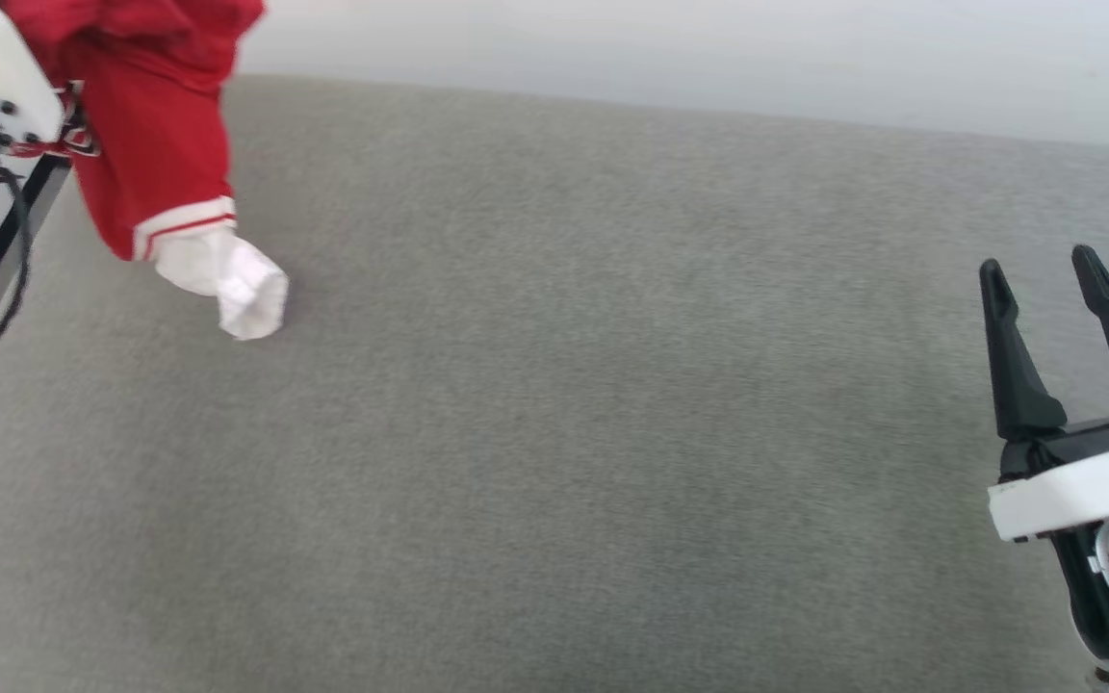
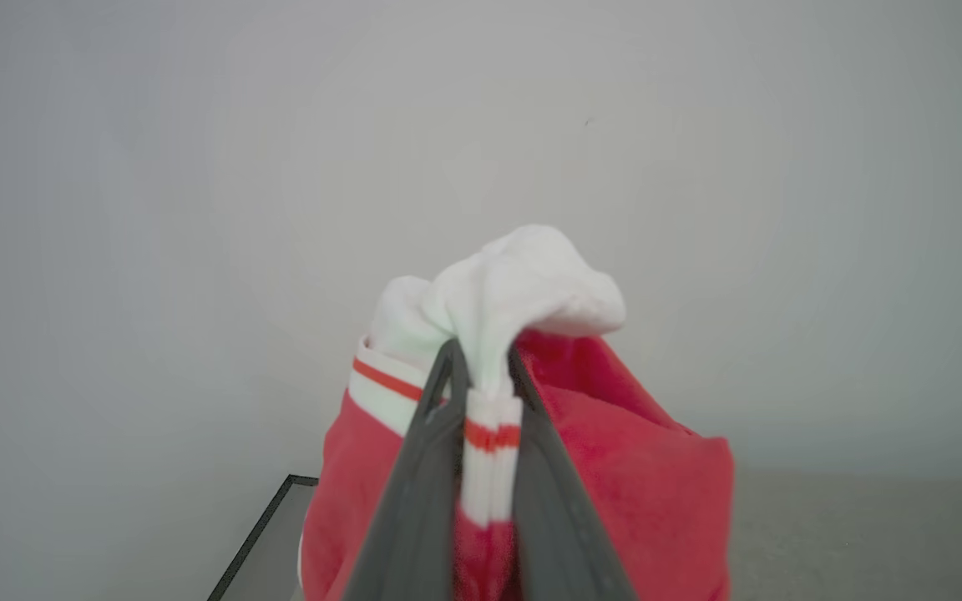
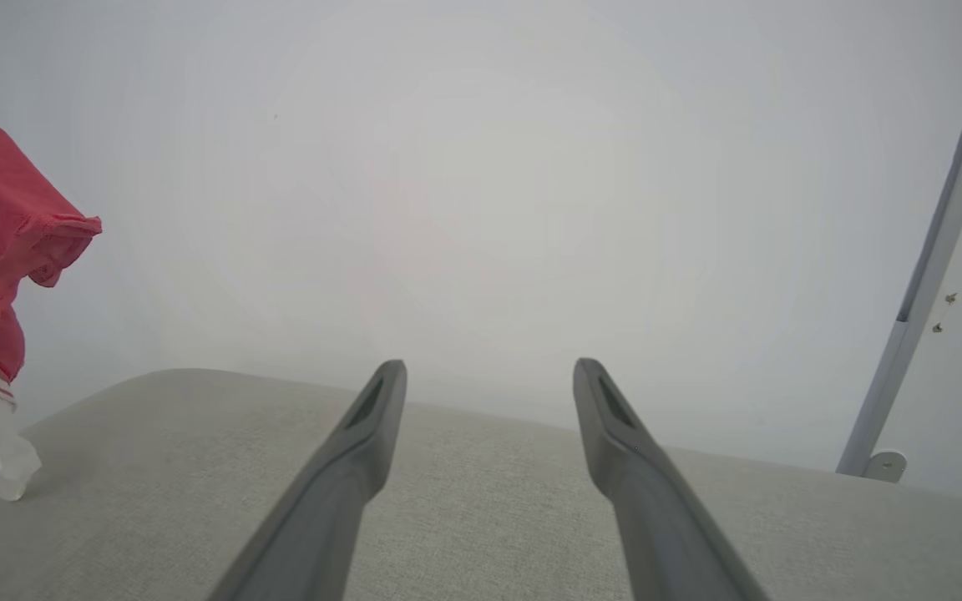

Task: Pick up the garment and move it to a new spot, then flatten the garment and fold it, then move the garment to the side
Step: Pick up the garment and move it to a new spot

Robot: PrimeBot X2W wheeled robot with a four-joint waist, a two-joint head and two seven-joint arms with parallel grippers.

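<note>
The left claw [image 2: 481,355] was clenched on the garment [image 2: 615,467]. Its two dark fingers pinched a bunched white sleeve just above the red-striped trim, with red cloth spilling to either side of them. From that grip the garment hung in a loose bundle above the grey fabric surface [image 1: 612,433], over its far left corner. The lowest white sleeve end dangled right at the surface, and whether it touched could not be told. The right claw [image 1: 1037,260] stood released, jaws wide with nothing between them, over the near right part of the same surface, well apart from the cloth.

The step in hand looked like the carry to a new spot. To do it well, the pinch needed to be firm, since a hold on one sleeve lets the body of the shirt swing and twist. Travel toward the middle of the surface would best be slow, with the cloth lowered so the hanging end lands first and the rest lays out behind it, rather than dropped in a heap. The right claw could then take the other sleeve or a shoulder for the flattening.
</note>
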